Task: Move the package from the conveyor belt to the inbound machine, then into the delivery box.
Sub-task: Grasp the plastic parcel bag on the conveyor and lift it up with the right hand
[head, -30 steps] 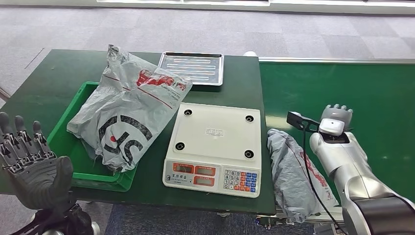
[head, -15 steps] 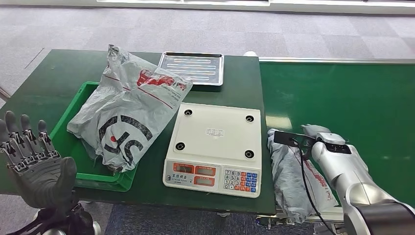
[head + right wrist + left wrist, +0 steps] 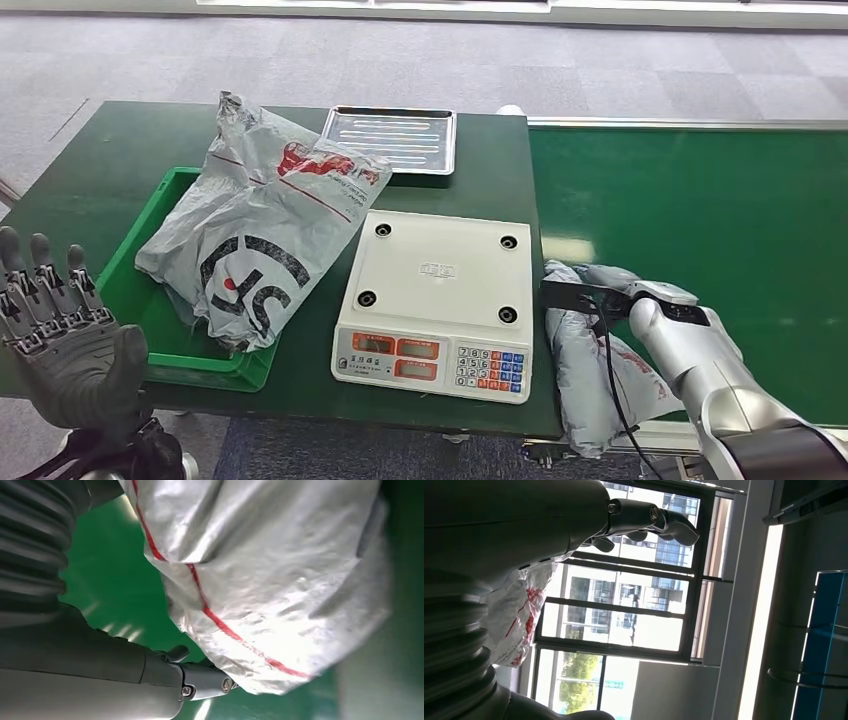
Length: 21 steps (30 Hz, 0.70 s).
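A grey plastic package (image 3: 590,375) with a red stripe lies at the near left end of the green conveyor belt (image 3: 720,200). My right hand (image 3: 605,282) rests on the package's far end. In the right wrist view the package (image 3: 270,570) is very close, and my fingers lie stretched out along its edge, partly hidden. The white inbound scale (image 3: 440,270) stands left of the package with nothing on it. My left hand (image 3: 65,345) is raised at the table's near left corner, fingers spread, holding nothing.
A green box (image 3: 140,300) left of the scale holds a large grey package (image 3: 260,230) with red and black print. A metal tray (image 3: 392,138) lies at the back of the dark green table (image 3: 100,160). Grey floor surrounds the table.
My right hand came down and left from above the belt onto the package's far end. The package has shifted slightly under it. My left hand barely moved.
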### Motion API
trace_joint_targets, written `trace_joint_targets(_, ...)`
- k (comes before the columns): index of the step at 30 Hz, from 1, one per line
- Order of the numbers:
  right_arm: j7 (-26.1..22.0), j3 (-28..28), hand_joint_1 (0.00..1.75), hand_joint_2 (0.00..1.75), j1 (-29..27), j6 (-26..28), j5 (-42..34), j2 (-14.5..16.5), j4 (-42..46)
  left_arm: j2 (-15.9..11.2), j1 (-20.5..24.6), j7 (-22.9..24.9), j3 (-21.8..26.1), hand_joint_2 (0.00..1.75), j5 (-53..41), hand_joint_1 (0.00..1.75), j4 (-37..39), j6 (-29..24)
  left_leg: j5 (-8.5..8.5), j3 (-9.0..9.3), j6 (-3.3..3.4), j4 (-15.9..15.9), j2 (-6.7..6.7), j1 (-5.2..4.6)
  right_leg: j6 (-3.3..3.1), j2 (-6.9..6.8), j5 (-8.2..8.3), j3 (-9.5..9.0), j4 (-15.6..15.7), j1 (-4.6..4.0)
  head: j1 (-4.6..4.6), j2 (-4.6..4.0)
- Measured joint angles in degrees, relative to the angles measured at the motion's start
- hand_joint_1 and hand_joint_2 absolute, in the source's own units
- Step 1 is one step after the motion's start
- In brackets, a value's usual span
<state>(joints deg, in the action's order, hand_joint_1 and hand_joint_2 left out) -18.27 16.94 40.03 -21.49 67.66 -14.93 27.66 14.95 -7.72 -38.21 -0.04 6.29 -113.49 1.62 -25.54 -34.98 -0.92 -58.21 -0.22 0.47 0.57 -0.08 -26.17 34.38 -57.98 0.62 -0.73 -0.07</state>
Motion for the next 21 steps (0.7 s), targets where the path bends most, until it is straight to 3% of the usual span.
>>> trace_joint_targets(8, -3.01, 2.87, 0.0, 1.75, -1.59, -0.28, -2.94, -0.03, 3.27, -0.39, 0.12, 0.01, 0.2, 1.75, 0.21, 0.0, -0.23, 0.35, -0.06, 0.14, -0.06, 0.02, 0.36, 0.07, -0.02, 0.33, 0.01, 0.01, 0.0, -0.03, 0.01, 0.0)
trace_joint_targets(12, -9.04, 4.66, 1.73, 1.75, -3.63, 0.66, -6.49, 0.06, 5.99, -0.53, 0.17, -0.08, 0.25, 1.75, 0.39, 0.0, -0.14, 0.89, -0.16, 0.18, -0.23, 0.04, 0.54, 0.22, -0.11, 0.48, 0.01, -0.01, 0.0, -0.1, 0.01, 0.0)
trace_joint_targets(15, -11.39, 6.71, 1.75, 1.75, -6.25, 1.8, -9.54, 0.57, 9.67, -0.73, 0.4, -0.5, 0.28, 1.75, 0.82, 0.0, 0.29, 1.2, -0.53, 0.16, -0.54, 0.06, 1.18, 0.42, -0.32, 1.11, -0.01, -0.1, -0.01, -0.21, 0.02, 0.0)
trace_joint_targets(21, -11.23, 11.57, 1.75, 1.75, -8.35, 3.12, -12.94, 1.88, 15.76, -1.22, 0.88, -1.47, 0.31, 1.75, 1.41, 0.0, 1.03, 0.77, -1.09, 1.08, -0.68, 0.34, 2.88, 0.62, -0.7, 2.82, -0.09, -0.36, -0.01, -0.36, 0.0, 0.0)
